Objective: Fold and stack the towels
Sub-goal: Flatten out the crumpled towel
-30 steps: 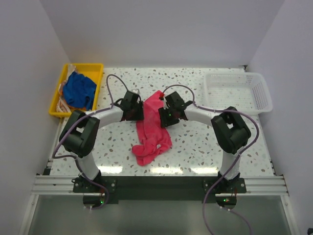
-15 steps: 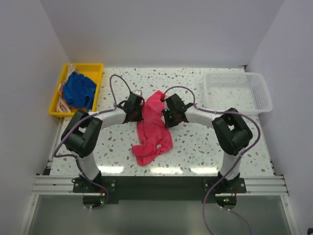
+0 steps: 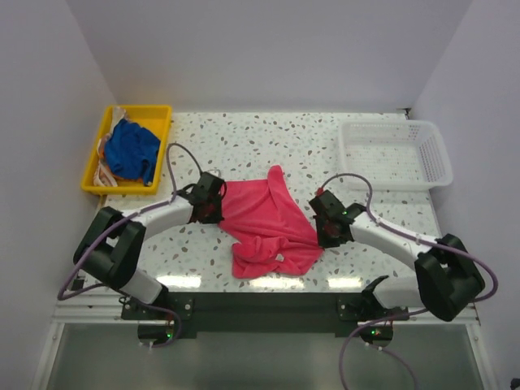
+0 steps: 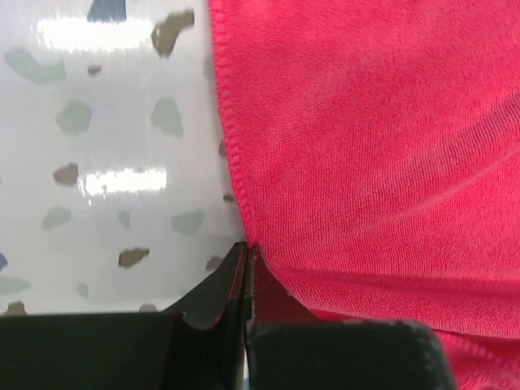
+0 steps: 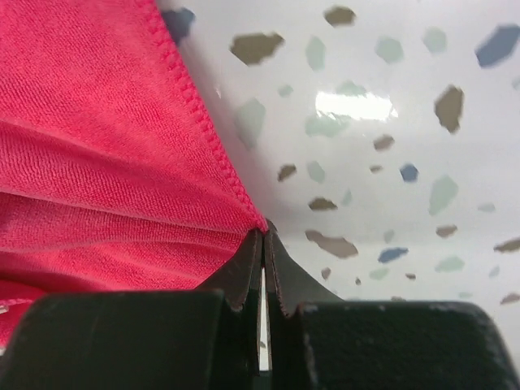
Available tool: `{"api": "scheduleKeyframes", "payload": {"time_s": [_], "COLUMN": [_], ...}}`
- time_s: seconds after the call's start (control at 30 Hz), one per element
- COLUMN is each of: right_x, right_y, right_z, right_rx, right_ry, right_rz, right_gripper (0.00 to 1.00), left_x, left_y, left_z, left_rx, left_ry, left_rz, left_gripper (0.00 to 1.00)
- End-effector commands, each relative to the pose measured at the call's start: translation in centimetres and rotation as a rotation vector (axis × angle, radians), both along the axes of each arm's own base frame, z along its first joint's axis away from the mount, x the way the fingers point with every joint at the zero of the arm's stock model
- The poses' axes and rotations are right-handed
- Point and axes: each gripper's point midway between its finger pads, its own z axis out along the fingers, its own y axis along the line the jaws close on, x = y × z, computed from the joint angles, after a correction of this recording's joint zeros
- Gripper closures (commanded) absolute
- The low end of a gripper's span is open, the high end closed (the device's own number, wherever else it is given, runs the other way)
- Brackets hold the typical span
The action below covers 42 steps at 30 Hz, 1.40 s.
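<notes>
Pink towel (image 3: 272,221) lies partly spread on the worktop (image 3: 268,134). Left tool (image 4: 246,256) and right tool (image 5: 262,240) each clench one towel edge.

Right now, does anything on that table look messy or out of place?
Yes. The pink towel is only half spread: its near end lies bunched and folded over itself, while the left hand and right hand pinch its side edges. A blue towel sits crumpled in the yellow tray.
</notes>
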Motion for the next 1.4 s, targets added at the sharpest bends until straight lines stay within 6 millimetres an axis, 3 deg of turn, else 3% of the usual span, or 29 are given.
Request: {"api": "scheduleKeyframes", "payload": {"time_s": [0.0,0.23,0.3,0.33,0.37,0.4,0.43,0.47,0.5,0.57,0.6,0.67,0.73,0.77,0.8,0.83,0.87,0.93,1.03,1.17,1.37], "right_x": [-1.5,-2.4,-1.5,-1.0,-0.4,0.9,1.5,2.2,3.7,5.5,7.1,9.2,12.1,13.1,14.4,15.6,16.5,18.7,21.2,23.1,24.8], "right_y": [-2.0,-3.2,-2.4,-1.9,-1.5,-0.6,-0.2,0.0,0.9,1.9,2.8,3.4,4.9,5.6,6.3,6.7,7.0,7.5,8.3,8.8,10.5], "right_z": [0.8,1.7,2.9,3.6,4.2,5.9,6.5,7.2,9.2,10.2,11.7,11.4,13.0,11.8,12.5,12.3,10.8,11.0,9.7,7.5,4.7], "right_rx": [-0.022,-0.026,0.003,0.017,0.028,0.05,0.046,0.035,0.057,0.038,0.048,0.004,0.028,0.054,0.085,0.105,0.109,0.109,0.112,0.113,0.142], "right_ry": [-0.019,-0.045,-0.073,-0.084,-0.098,-0.14,-0.148,-0.167,-0.215,-0.246,-0.284,-0.269,-0.335,-0.299,-0.317,-0.321,-0.284,-0.301,-0.305,-0.283,-0.258], "right_rz": [-0.13,-0.174,-0.149,-0.136,-0.119,-0.077,-0.058,-0.01,0.012,0.095,0.121,0.185,0.206,0.24,0.25,0.255,0.281,0.296,0.326,0.362,0.399], "right_gripper": [0.99,0.99,0.89,0.72,0.65,0.58,0.48,0.44,0.41,0.37,0.37,0.38,0.44,0.46,0.47,0.49,0.5,0.5,0.51,0.51,0.52], "left_x": [-7.1,-8.2,-7.9,-7.6,-6.5,-6.1,-5.4,-4.0,-3.3,-1.2,-0.3,1.7,3.4,4.6,5.4,6.1,6.8,8.1,8.6,8.9,9.2], "left_y": [2.2,3.0,3.2,3.2,3.0,3.0,3.2,2.9,3.0,3.5,3.6,4.2,4.7,4.5,4.7,5.0,5.0,5.4,5.1,4.7,4.8], "left_z": [-2.5,-2.4,-1.9,-1.6,-0.5,0.1,0.9,2.4,3.2,5.2,5.8,6.6,6.7,6.7,6.6,6.5,5.9,5.7,4.0,2.6,2.0], "left_rx": [0.038,0.048,0.053,0.056,0.049,0.054,0.055,0.044,0.042,0.039,0.035,0.044,0.05,0.05,0.052,0.055,0.052,0.047,0.036,0.031,0.039], "left_ry": [0.236,0.249,0.236,0.23,0.197,0.19,0.169,0.12,0.097,0.026,-0.007,-0.046,-0.062,-0.059,-0.067,-0.071,-0.063,-0.069,-0.021,0.013,0.022], "left_rz": [-0.001,0.009,0.008,0.005,0.004,0.004,0.002,0.007,0.008,0.023,0.026,0.023,0.009,0.005,0.009,0.01,0.012,0.025,0.016,0.016,0.028], "left_gripper": [1.0,1.0,0.92,0.84,0.77,0.65,0.6,0.48,0.42,0.34,0.28,0.27,0.27,0.28,0.3,0.31,0.33,0.35,0.37,0.38,0.38]}}
